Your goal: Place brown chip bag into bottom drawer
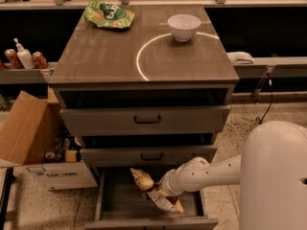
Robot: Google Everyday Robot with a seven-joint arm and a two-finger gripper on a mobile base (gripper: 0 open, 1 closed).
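Brown chip bag (152, 191): lying tilted inside the open bottom drawer, one yellow end pointing up toward the drawer's back, the other end dipping toward the front right; the dark middle is facing the camera.
Bottom drawer (115, 200): standing pulled out, the lowest of three; its plain grey floor is showing to the left of the bag.
Gripper (164, 195): sitting low inside the bottom drawer, right against the bag's middle, and letting go of the bag.
Arm (211, 171): reaching in from the right, its white wrist sloping down over the drawer's right side.
Robot body (276, 176): filling the lower right corner, just beside the cabinet.
Middle drawer (148, 155): sitting directly above the bag, slightly pulled out, with a dark bar handle.
Top drawer (146, 120): sitting partly open, a dark gap showing above its front.
Cabinet top (105, 56): carrying two items and a bright curved ring of light.
Green chip bag (109, 14): lying at the back left corner of the top.
White bowl (184, 27): standing upright at the back right, well apart from the green bag.
Cardboard box (29, 133): standing open on the floor to the left of the cabinet.
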